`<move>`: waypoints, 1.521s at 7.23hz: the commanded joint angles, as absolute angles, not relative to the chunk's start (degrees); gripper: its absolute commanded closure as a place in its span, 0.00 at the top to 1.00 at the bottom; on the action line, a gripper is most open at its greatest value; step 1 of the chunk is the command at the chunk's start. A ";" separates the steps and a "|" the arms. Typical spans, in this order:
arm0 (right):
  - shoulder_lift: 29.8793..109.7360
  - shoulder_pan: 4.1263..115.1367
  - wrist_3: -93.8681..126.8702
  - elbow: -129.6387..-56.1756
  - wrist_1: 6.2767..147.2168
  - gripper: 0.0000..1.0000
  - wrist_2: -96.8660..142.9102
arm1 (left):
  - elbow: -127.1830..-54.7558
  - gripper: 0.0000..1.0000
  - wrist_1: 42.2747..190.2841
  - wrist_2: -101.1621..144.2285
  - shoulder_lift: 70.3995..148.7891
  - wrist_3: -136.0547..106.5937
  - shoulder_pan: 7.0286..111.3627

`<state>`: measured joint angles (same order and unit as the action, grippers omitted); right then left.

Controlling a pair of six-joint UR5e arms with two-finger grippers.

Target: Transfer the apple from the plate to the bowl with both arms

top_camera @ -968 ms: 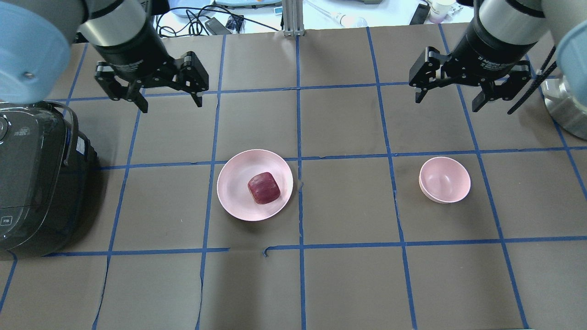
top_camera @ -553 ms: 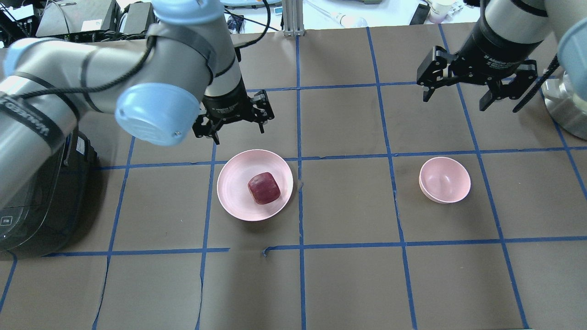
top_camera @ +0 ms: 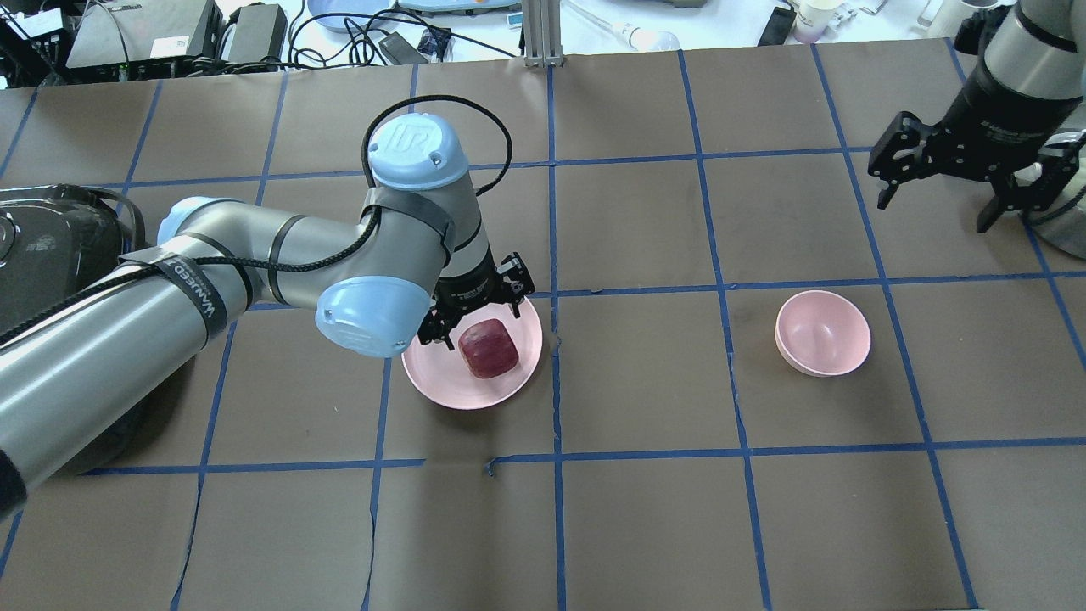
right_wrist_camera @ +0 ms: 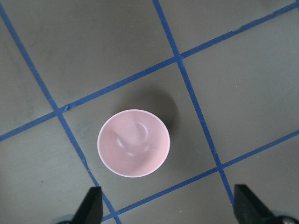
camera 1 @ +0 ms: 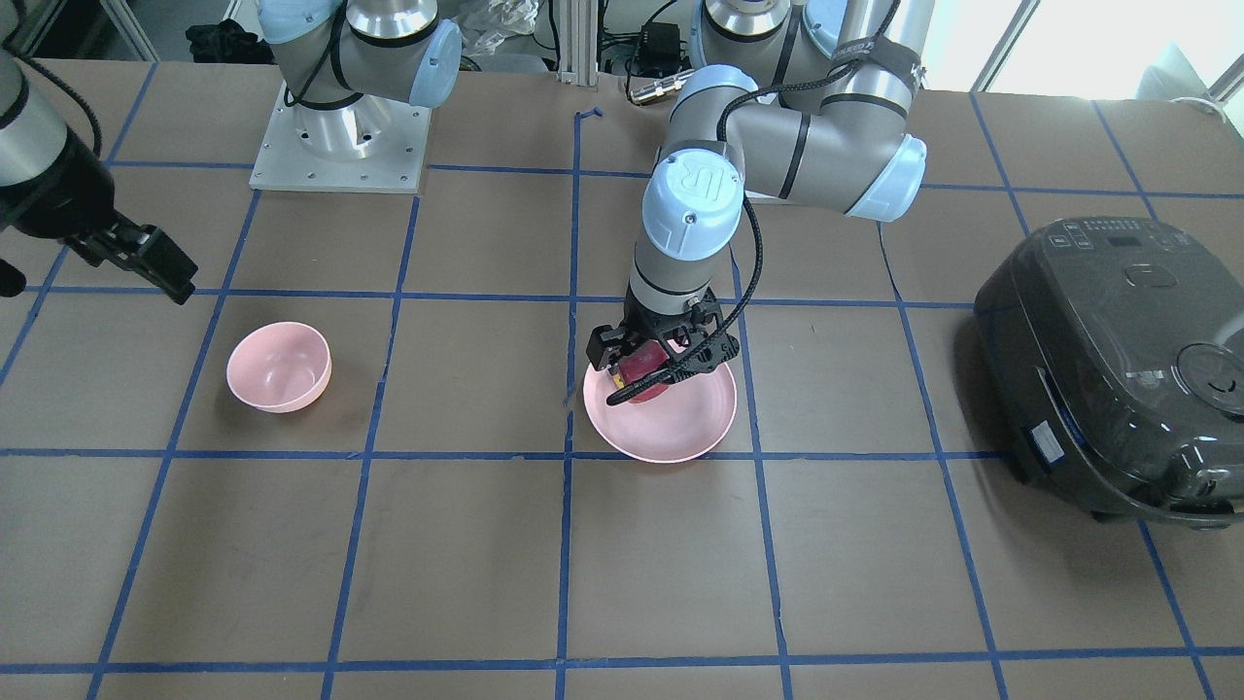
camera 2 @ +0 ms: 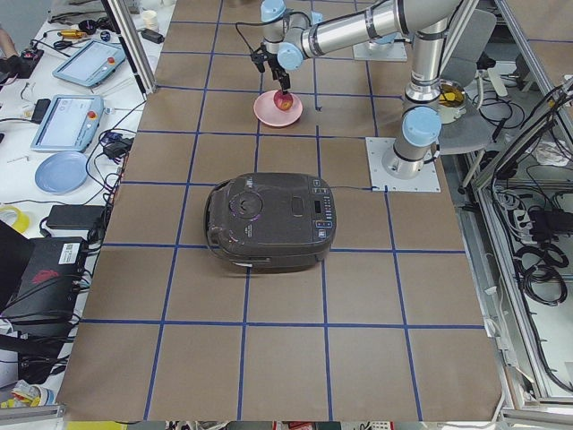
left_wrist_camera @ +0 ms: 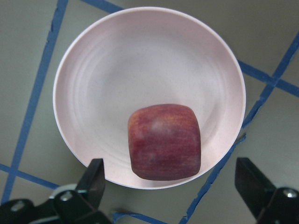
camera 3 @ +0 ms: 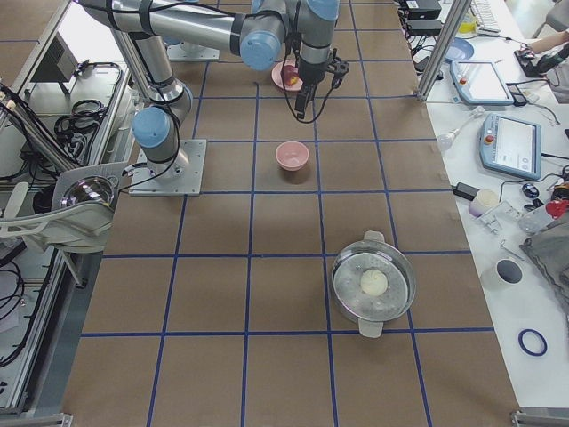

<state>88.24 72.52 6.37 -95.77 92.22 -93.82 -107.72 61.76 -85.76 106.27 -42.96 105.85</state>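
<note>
The dark red apple (top_camera: 490,350) lies on the pink plate (top_camera: 430,367) left of the table's middle. My left gripper (top_camera: 471,325) is open and low over the plate, with its fingers still above the apple and clear of it. The left wrist view shows the apple (left_wrist_camera: 164,142) on the plate (left_wrist_camera: 140,60) between the spread fingertips (left_wrist_camera: 96,175). The pink bowl (top_camera: 823,333) stands empty to the right. My right gripper (top_camera: 935,212) is open and empty, high and beyond the bowl. The bowl (right_wrist_camera: 133,143) shows below it in the right wrist view.
A black rice cooker (top_camera: 51,271) stands at the table's left edge. A steel pot (camera 3: 373,285) with a lid stands at the right end, close to the right gripper. Blue tape lines grid the brown table.
My left arm has swung in from the far left and come down over the plate, its open gripper now above the apple. My right gripper has moved further right.
</note>
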 commanded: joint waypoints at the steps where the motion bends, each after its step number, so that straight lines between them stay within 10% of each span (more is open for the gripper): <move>1: 85.44 67.16 -0.50 -98.94 93.24 1.00 -94.13 | -108.98 1.00 60.29 -85.51 108.80 -42.02 105.82; 3: 81.15 66.01 -0.79 -105.00 105.29 1.00 -93.60 | -109.07 0.96 57.49 -85.52 110.82 -41.84 105.91; 6: 80.16 66.27 -10.09 -111.97 108.02 1.00 -92.90 | -108.55 0.04 56.17 -85.60 110.75 -39.75 105.82; 11: 74.63 66.27 -17.14 -114.87 111.53 1.00 -87.63 | -98.12 0.00 61.94 -85.96 109.25 -23.43 104.60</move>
<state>75.79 66.27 -16.90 -114.21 110.17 -87.88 -101.80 59.09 -85.91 109.31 -29.04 105.16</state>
